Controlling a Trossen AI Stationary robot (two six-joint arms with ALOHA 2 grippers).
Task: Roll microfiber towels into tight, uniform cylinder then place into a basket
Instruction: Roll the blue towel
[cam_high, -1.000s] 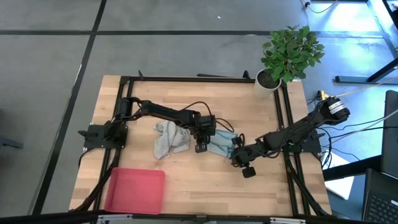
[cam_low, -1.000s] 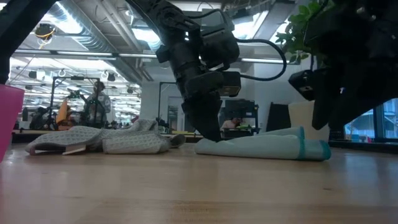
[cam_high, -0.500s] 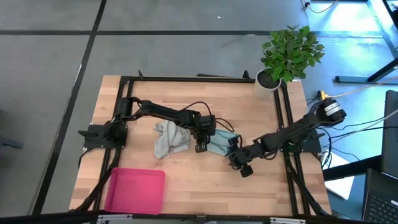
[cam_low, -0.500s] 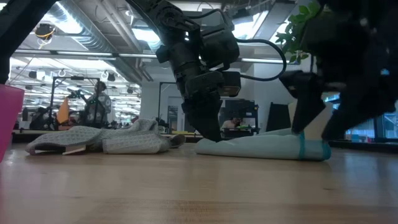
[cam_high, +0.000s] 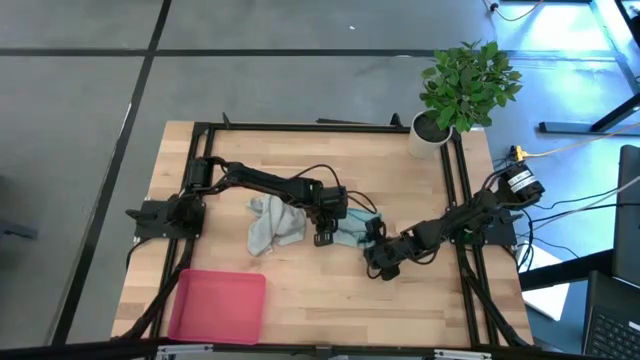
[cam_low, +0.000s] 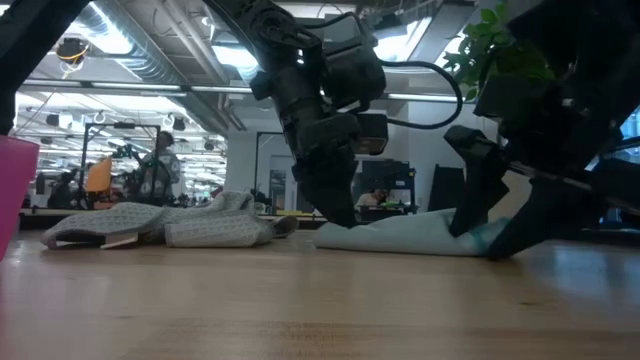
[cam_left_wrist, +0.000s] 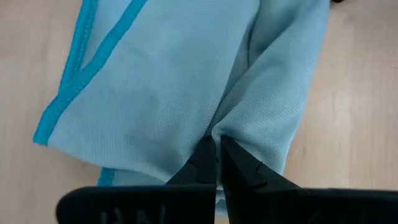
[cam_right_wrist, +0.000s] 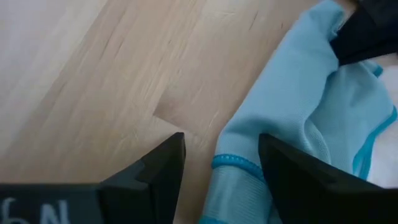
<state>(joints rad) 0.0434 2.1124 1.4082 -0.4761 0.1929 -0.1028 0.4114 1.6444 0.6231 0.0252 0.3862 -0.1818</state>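
Your left gripper (cam_high: 325, 236) sits at the middle of the table (cam_high: 300, 160), at the left edge of the blue towel (cam_high: 352, 231). In the left wrist view its 2 fingers (cam_left_wrist: 205, 163) are pressed together on a raised fold of that towel (cam_left_wrist: 161, 87), pinching the cloth between them. From the low view the same gripper (cam_low: 340, 215) comes down onto the left end of the blue towel (cam_low: 400, 236), which lies flat and folded on the wood.

Your right gripper (cam_high: 378, 262) is at the right end of the same towel. In the right wrist view its 2 fingers (cam_right_wrist: 158, 168) are spread wide, with the teal-hemmed edge of the towel (cam_right_wrist: 292, 124) lying between them; the pads do not close on the cloth. The low view shows this gripper (cam_low: 490, 225) low at table level, covering the right end of the towel.

The grey towel (cam_high: 273, 221) lies crumpled just left of the left gripper, unrolled. It also shows in the low view (cam_low: 160, 225).

The basket (cam_high: 218, 306) stands at the front left of the table, close to the grey towel and well apart from the blue one. A potted plant (cam_high: 462, 88) stands at the back right corner.
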